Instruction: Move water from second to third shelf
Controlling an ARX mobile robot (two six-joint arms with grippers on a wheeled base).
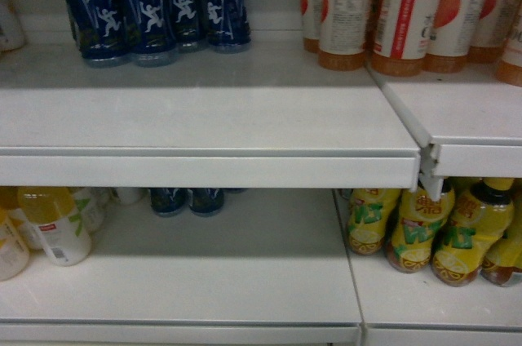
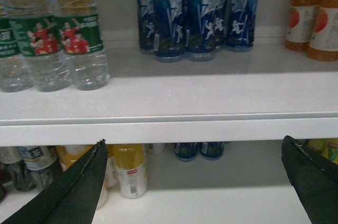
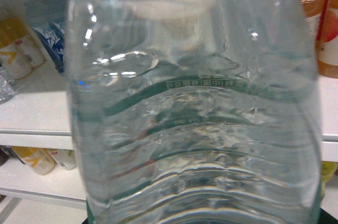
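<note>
The left gripper (image 2: 195,182) hangs spread before the shelf edge (image 2: 169,130), the right gripper's state unseen behind the water bottle (image 3: 195,118) filling its view, faint green print unreadable; 3 green-labelled waters (image 2: 79,39) stand at the shelf's left end.

Left claw (image 2: 195,182) hangs with its dark fingers (image 2: 79,187) spread wide apart; the right claw is hidden.
</note>
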